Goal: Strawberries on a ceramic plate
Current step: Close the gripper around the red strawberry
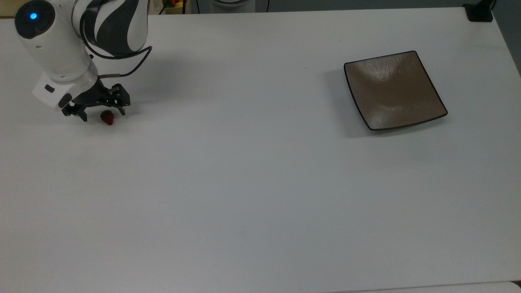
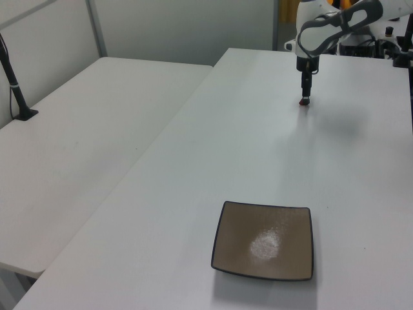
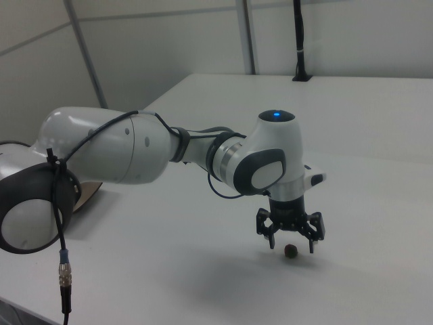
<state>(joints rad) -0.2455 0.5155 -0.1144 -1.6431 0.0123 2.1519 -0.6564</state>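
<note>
The gripper [image 1: 103, 114] hangs low over the white tabletop [image 1: 252, 183], with its two black fingers [image 3: 272, 238] spread wide apart, one on each side of the strawberry [image 1: 107, 117]. The little red strawberry sits on the tabletop between the fingers, near the top view's left edge. The square brown ceramic plate [image 1: 394, 90] is well apart from it, over at the top view's right, with nothing on it.

Robotics lab or test room: bare white tables [image 2: 97, 129] pushed side by side, plain grey partition walls [image 3: 169, 47], black camera pole [image 2: 13, 77] clamped to one table edge, cluttered equipment bench [image 2: 381, 32] behind.
</note>
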